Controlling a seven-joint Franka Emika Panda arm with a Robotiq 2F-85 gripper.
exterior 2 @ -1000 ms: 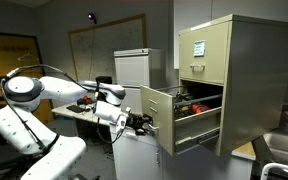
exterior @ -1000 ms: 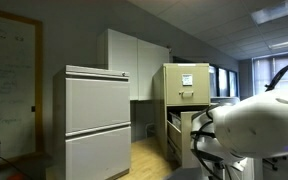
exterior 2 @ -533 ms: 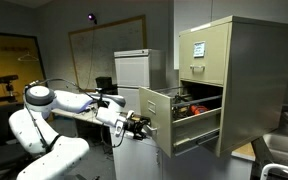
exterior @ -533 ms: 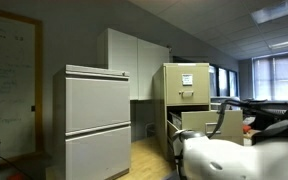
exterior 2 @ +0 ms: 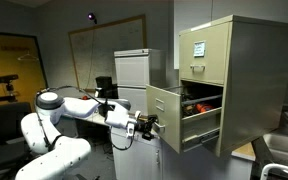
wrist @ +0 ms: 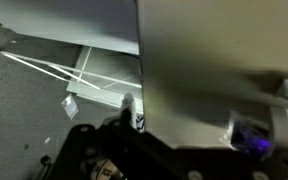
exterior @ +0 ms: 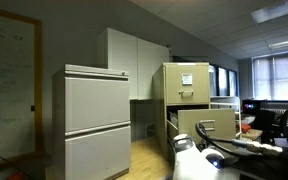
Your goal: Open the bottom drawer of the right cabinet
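Although the bottom drawer [exterior 2: 166,116] of the right cabinet [exterior 2: 242,70] stood pulled well out of its frame, with its contents showing behind the front panel, the step of pushing it shut looked to be in hand rather than finished. In an exterior view the tool [exterior 2: 146,127] sat right at the outer face of the drawer front, close by the handle. The handle itself was in sight, and though the wrist view was blurred, the tool was not closed on it but merely beside it. The drawer above, bearing the white paper [exterior 2: 198,48], was shut. By my judgement the next move called for more straight push along the drawer's run. Once the drawer was shut, it would call instead for backing the arm clear without pulling the front back out.
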